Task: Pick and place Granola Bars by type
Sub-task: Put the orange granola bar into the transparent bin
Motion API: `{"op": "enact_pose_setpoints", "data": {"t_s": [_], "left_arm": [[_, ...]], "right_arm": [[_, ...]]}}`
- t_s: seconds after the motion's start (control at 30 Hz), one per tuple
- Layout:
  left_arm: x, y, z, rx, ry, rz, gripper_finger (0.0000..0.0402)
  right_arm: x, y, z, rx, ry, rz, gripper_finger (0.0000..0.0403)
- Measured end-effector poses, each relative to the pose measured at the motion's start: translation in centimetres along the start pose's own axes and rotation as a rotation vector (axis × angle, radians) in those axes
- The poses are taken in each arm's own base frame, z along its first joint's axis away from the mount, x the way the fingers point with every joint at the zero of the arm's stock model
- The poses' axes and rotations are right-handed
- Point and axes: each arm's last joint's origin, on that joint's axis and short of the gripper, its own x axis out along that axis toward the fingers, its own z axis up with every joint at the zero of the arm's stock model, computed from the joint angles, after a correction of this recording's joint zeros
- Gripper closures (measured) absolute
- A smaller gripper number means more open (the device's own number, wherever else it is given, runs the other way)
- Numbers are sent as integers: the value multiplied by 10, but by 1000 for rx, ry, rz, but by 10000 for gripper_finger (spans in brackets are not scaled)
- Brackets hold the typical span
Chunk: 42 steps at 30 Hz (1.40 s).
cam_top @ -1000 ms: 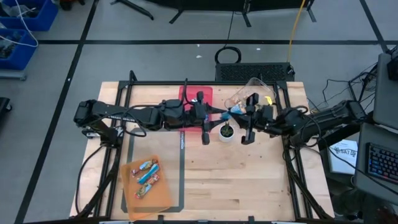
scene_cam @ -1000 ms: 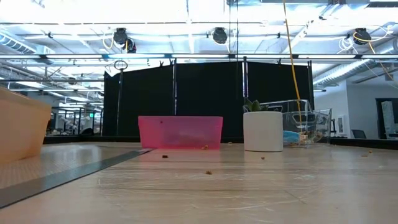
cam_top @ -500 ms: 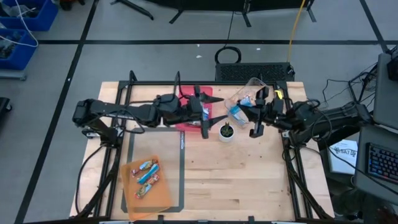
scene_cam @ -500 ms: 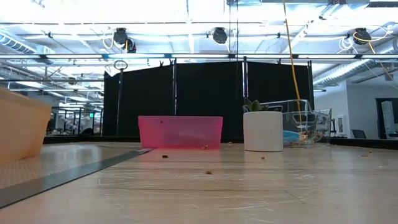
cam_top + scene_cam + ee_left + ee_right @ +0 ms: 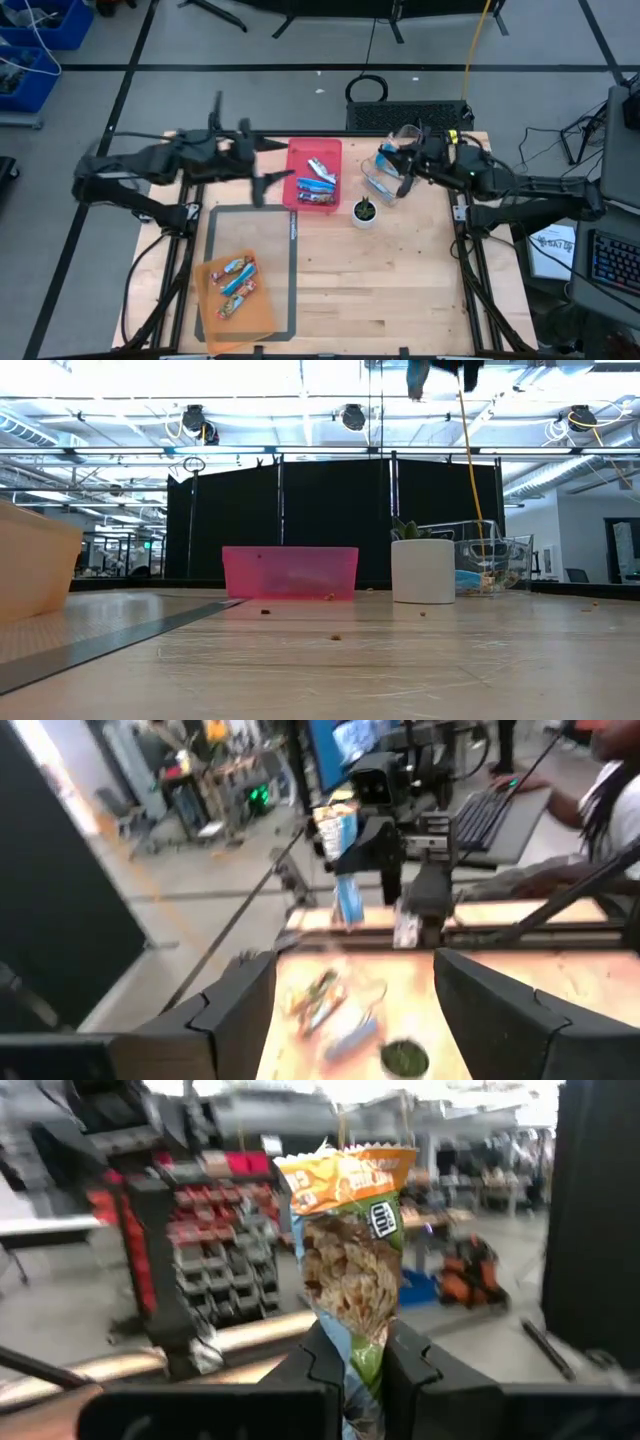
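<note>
Above the wooden table (image 5: 400, 290), right hand (image 5: 352, 1355) clamped on 1 granola bar (image 5: 348, 1240), left hand (image 5: 350, 1010) apart, empty.

Both arms black/dark grey, six-joint, boxy segments w/ rounded joint housings, thin black cables looping alongside. Left gripper (image 5: 345, 1010): two broad, angular matte-black fingers. Right gripper (image 5: 362, 1370): same dark moulded fingers, bevelled inner edges. Visible yellow marking on the right arm near its gripper.

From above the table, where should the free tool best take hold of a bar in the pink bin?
Probably the bar near the pink bin's far end: come straight down and close across its narrow width, since it lies flat with walls around it.
</note>
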Motion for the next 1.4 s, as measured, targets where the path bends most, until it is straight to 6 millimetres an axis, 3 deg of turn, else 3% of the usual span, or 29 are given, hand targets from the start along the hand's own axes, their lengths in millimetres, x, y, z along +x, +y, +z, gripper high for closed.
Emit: {"op": "enact_pose_setpoints", "data": {"t_s": [0.23, 0.43, 1.1, 1.4], "left_arm": [[-56, 18, -5, -57, 95, 18, 146], [-79, 25, -10, -69, 130, 56, 147], [-83, 28, -10, -79, 137, 93, 147], [-83, 28, -10, -88, 136, 93, 147]], "right_arm": [[4, -31, -17, -11, 183, -80, 385], [6, -52, -33, 4, 341, -124, 385], [24, -90, -101, -12, 838, -228, 385], [30, -105, -124, 14, 962, -265, 385]]}}
